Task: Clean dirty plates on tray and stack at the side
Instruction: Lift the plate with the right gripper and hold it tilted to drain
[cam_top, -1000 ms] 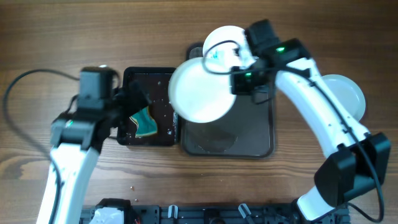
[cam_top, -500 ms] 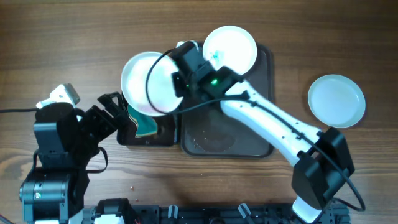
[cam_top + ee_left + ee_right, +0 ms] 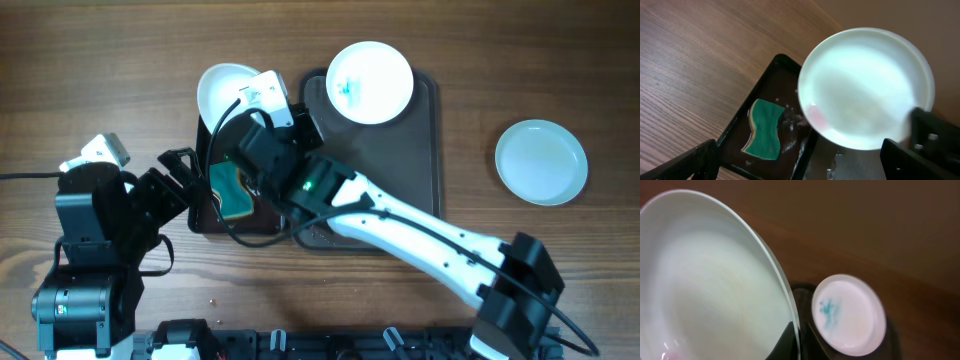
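Overhead: the right arm reaches across the tray, and its wrist covers much of the white plate, which sits over the top edge of the black tray. The right end effector is mostly buried under its own camera housing. The smeared plate lies in the tray's upper part. The pale blue plate sits alone on the table, well to the right. The left end effector is beside the sponge.

Left wrist: the left fingers are spread wide with nothing between them. The white plate floats above the black tray, with a dark clamp at its lower right rim.

Right wrist: the white plate, blurred and cut off, fills the left side, pinched at its rim. The fingers are barely visible.
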